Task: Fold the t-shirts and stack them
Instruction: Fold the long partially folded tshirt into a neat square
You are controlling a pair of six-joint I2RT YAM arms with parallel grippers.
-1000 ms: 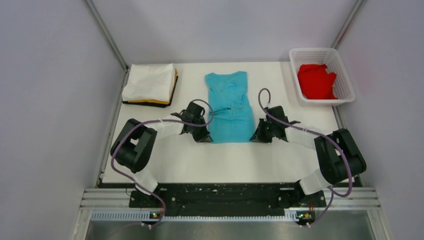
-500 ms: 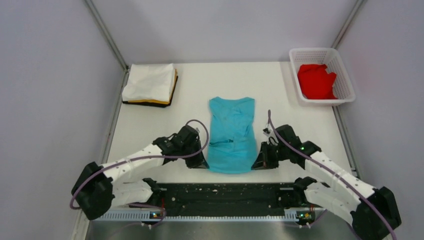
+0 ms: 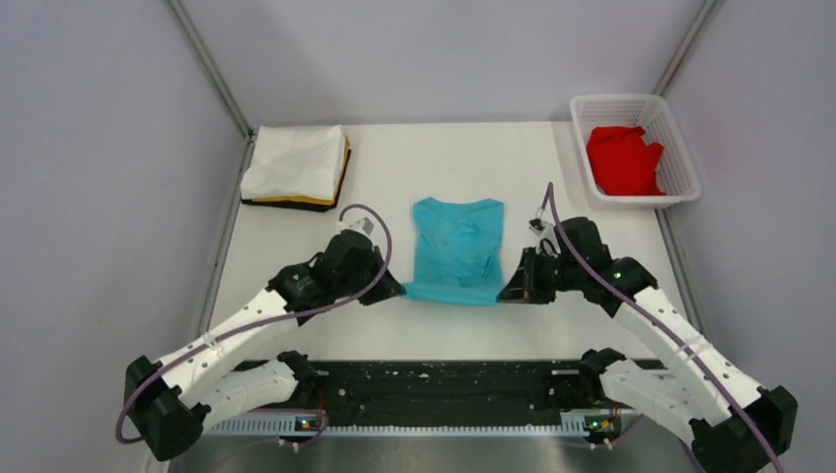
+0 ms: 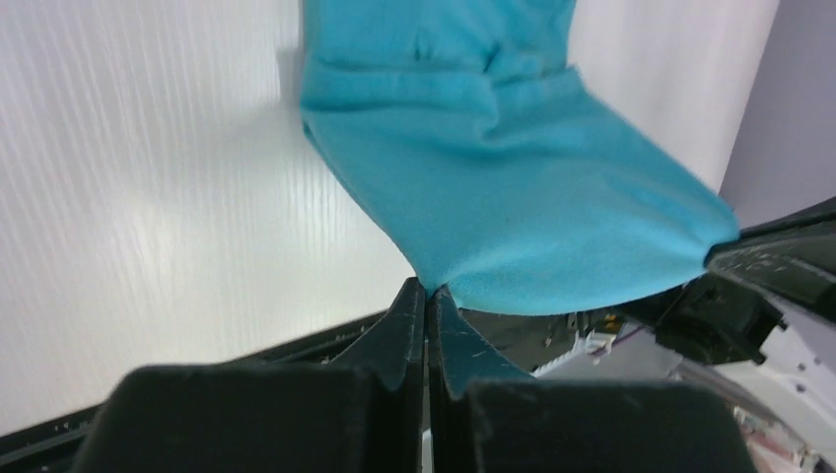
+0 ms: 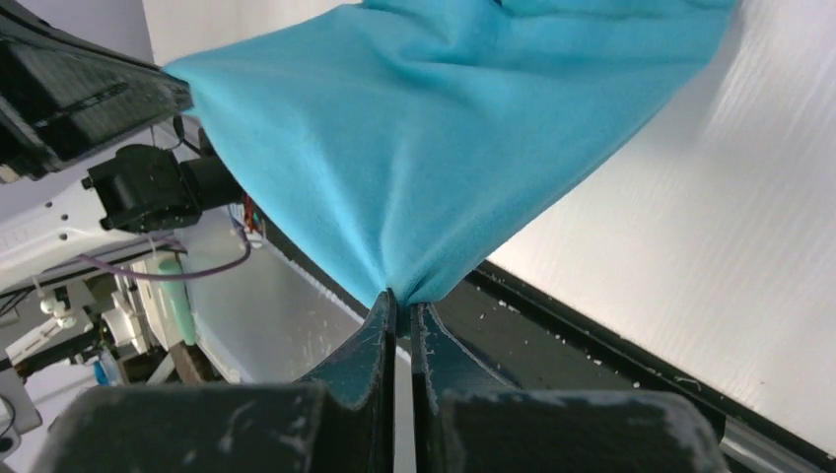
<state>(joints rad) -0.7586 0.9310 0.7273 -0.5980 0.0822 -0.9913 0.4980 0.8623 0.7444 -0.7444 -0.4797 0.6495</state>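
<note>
the white basket (image 3: 682, 148) at the far right corner holds just a crumpled red shirt (image 3: 623, 161). mid-table the blue shirt (image 3: 456, 246) lies with its near hem raised, the left gripper (image 3: 397, 291) clamped on one corner and the right gripper (image 3: 506, 293) on the other. at far left a folded white shirt (image 3: 294, 163) sits on a yellow one (image 3: 320, 201).
</note>
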